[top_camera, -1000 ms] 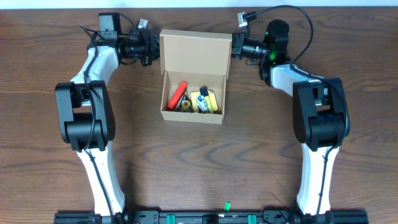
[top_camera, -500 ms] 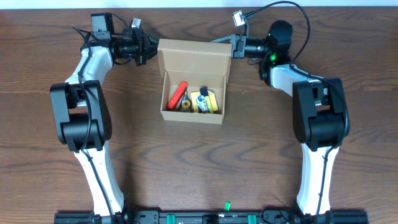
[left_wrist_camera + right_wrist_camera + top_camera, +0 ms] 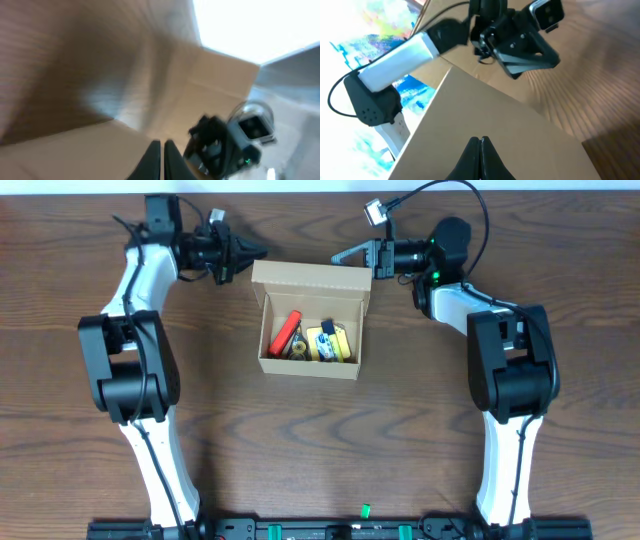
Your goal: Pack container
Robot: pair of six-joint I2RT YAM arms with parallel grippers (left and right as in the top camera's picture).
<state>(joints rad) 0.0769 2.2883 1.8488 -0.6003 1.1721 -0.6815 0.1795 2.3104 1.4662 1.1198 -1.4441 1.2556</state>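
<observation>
Though the left wrist view is badly blurred, both jaws show clenched, empty, beside the container (image 3: 308, 277).

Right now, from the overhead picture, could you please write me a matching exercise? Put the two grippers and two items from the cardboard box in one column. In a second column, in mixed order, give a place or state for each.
Column one:
1. left gripper
2. right gripper
3. red item
4. yellow item

Column two:
A. inside the container, on the side nearer the right arm
B. shut, by the container's far left corner
C. inside the container, on the side nearer the left arm
D. shut, at the container's far edge, toward its right part

Pairs: 1-B, 2-D, 3-C, 4-A.
</observation>
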